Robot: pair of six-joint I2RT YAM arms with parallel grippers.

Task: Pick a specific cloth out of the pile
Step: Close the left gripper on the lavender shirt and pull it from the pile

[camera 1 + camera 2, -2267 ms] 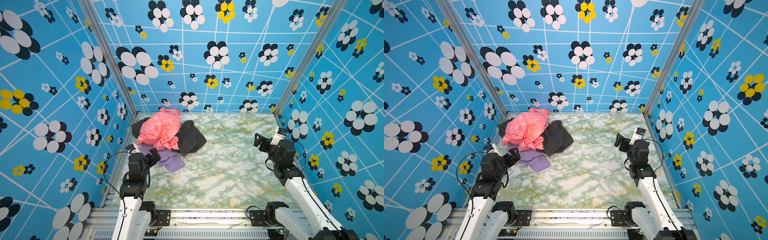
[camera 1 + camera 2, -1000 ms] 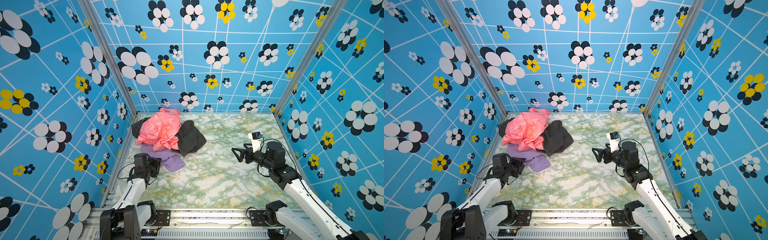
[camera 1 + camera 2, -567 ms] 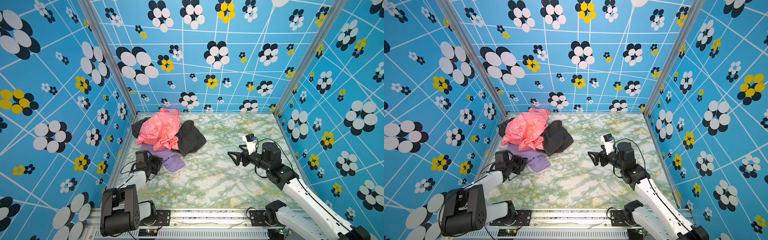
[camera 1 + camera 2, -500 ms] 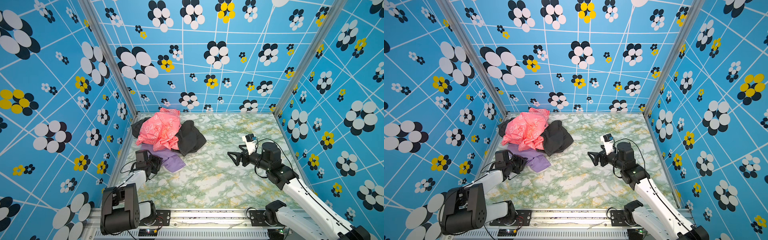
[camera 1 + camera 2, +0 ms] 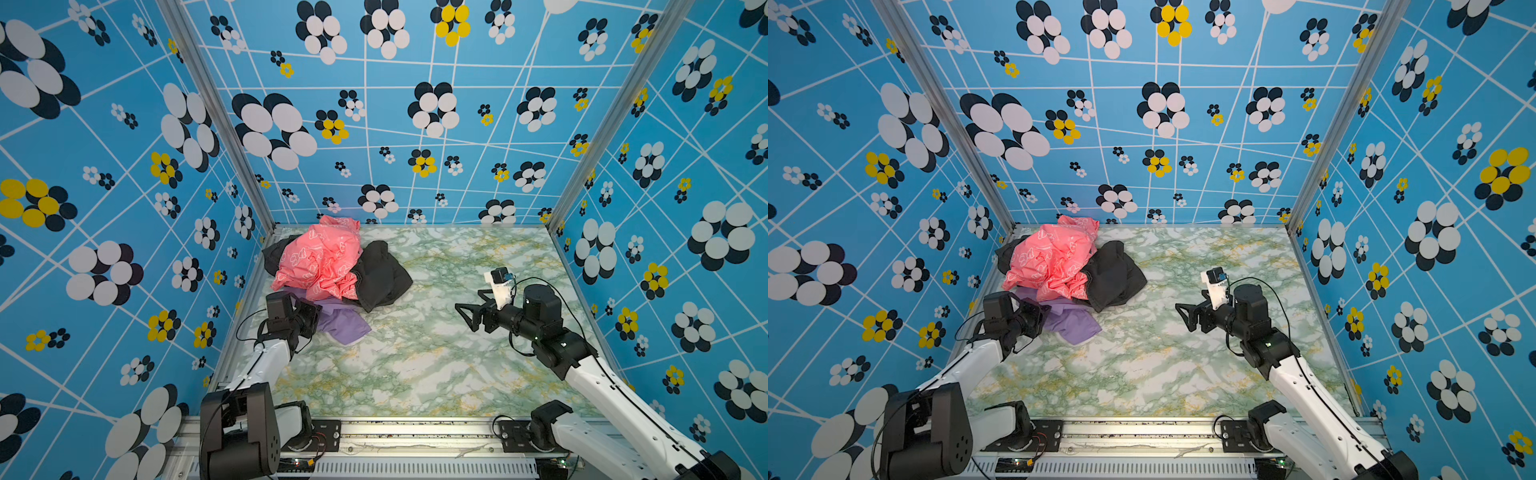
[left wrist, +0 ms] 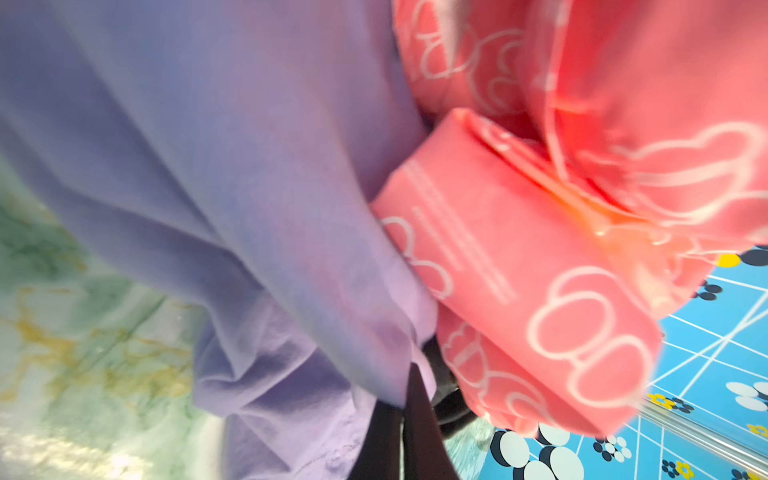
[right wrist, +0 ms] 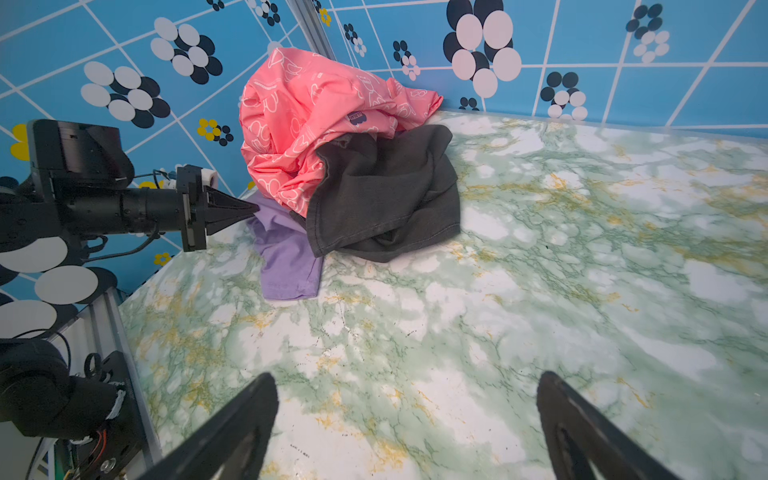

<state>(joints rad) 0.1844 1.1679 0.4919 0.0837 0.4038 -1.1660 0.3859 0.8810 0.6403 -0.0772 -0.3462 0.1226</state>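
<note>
Pile (image 5: 332,266) of three: lavender cloth (image 5: 345,326), pink cloth (image 5: 320,257), black cloth (image 5: 380,276), one each. Seeing left pincer (image 7: 254,208) clenched on lavender, right pincer (image 5: 464,318) released.

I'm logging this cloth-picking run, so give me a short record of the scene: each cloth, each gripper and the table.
target: plain lavender thin cloth, near part flat on the table, far part under the pile
pile top: coral-pink cloth with white outline print
pile side: black cloth, overlapping the lavender one
left gripper: shut on the lavender cloth's edge
right gripper: open, empty, apart from the pile
surface: green-and-white marble-patterned table
</note>
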